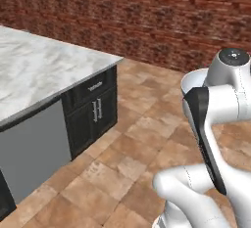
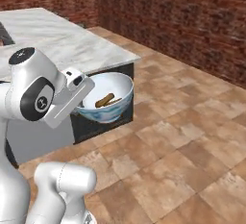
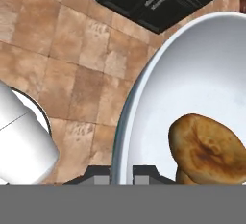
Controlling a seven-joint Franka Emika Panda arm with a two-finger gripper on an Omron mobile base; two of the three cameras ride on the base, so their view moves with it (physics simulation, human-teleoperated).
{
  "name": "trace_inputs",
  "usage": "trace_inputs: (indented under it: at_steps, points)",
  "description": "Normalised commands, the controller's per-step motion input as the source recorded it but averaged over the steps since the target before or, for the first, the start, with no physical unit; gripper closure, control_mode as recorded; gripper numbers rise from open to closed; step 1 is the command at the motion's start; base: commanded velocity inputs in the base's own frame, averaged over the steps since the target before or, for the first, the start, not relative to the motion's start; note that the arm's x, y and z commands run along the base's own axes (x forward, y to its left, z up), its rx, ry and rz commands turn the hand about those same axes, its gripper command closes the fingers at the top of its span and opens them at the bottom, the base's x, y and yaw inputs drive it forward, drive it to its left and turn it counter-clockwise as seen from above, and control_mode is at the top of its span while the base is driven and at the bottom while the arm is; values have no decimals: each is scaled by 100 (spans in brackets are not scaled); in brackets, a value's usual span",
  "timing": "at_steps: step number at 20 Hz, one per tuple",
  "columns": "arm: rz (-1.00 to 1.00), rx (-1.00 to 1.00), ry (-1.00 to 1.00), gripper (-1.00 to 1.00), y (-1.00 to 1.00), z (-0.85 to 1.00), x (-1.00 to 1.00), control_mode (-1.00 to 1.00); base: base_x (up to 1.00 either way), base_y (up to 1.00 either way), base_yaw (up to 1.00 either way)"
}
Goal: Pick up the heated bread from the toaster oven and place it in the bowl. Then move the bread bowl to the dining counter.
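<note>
The bowl [image 2: 115,104], light blue outside and white inside, hangs in the air over the tiled floor, in front of the counter's end. My gripper [image 3: 122,174] is shut on its rim, which runs between the two fingertips [image 3: 101,175]. The golden-brown bread [image 3: 209,148] lies inside the bowl, also seen as a brown piece [image 2: 104,100] from the right base camera. In the left base view the bowl's white edge [image 1: 192,79] peeks out behind my arm. The dining counter [image 1: 39,70], white marble with grey veins, stands just left of the bowl [image 2: 62,40]. The toaster oven is out of view.
Dark cabinets with silver handles [image 1: 95,109] sit under the counter's end, with a grey panel [image 1: 34,148] beside them. Brown tiled floor [image 2: 182,136] stretches to the right. A brick wall [image 1: 147,16] closes the back. My own white arm links stand below the bowl.
</note>
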Motion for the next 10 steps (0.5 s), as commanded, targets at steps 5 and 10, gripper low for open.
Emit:
trace_inputs:
  at_steps: [5,10]
  points:
    - [0,0,0,100,0,0,0,100,76,-10,71]
    - [0,0,0,100,0,0,0,100,100,-64,40]
